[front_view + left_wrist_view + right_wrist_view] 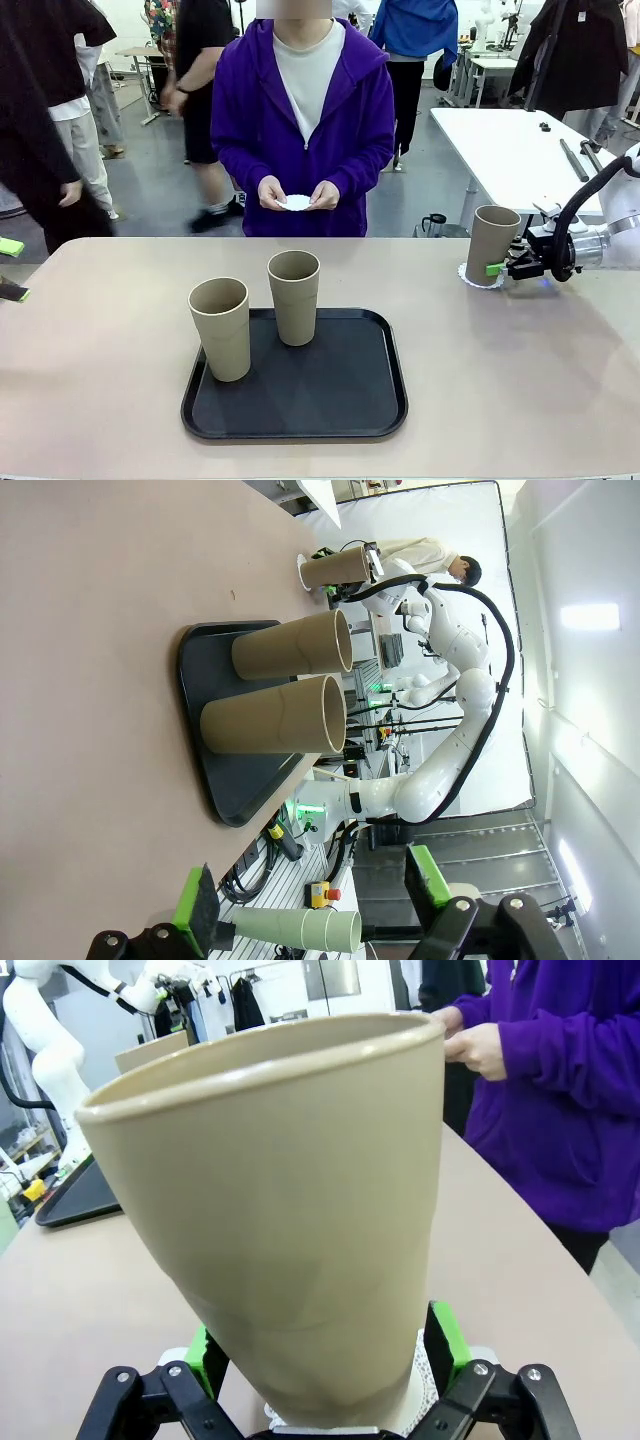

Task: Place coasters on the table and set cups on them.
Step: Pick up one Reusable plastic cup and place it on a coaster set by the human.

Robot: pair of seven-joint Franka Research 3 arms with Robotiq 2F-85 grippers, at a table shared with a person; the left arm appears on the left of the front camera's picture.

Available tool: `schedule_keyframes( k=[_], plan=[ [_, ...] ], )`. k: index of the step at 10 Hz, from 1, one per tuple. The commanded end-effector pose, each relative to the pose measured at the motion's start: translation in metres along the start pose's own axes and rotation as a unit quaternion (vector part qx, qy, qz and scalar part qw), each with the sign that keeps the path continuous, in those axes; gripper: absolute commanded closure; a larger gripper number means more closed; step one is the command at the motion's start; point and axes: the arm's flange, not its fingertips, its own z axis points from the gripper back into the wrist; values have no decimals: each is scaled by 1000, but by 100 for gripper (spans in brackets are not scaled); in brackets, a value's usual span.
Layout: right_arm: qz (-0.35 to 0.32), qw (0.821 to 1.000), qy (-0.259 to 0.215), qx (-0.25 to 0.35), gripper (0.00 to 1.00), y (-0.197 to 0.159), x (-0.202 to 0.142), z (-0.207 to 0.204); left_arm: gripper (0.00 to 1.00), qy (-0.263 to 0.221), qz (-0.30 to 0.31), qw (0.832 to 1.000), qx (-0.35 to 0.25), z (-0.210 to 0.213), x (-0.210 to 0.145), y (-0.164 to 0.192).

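Two tan cups [221, 326] [294, 296] stand upright on the black tray [295, 432]. A third cup [492, 243] stands at the right of the table [100, 330] on a white lacy coaster [472, 279]. My right gripper [500, 268] is open, its green pads on either side of that cup's base [300, 1260], with the coaster's edge [425, 1380] showing beneath. The person across the table holds another coaster [297, 203] in both hands. My left gripper [12, 270] is open at the far left edge, holding nothing [310, 895]; the tray cups [275, 725] lie ahead of it.
A white table [510, 150] stands behind on the right, beyond the tabletop's far edge. Other people walk in the background. Bare tabletop lies left of the tray and between the tray and the right-hand cup.
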Motion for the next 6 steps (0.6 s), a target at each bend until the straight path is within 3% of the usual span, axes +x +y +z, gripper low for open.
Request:
schedule_keyframes(
  k=[1,6],
  plan=[
    [0,1000,29,2,0,-3,4,1,0,-5,-2,1000,-6,0,0,-1],
    [6,995,88,-36,0,5,8,18,0,-5,-2,1000,-6,0,0,-1]
  ],
)
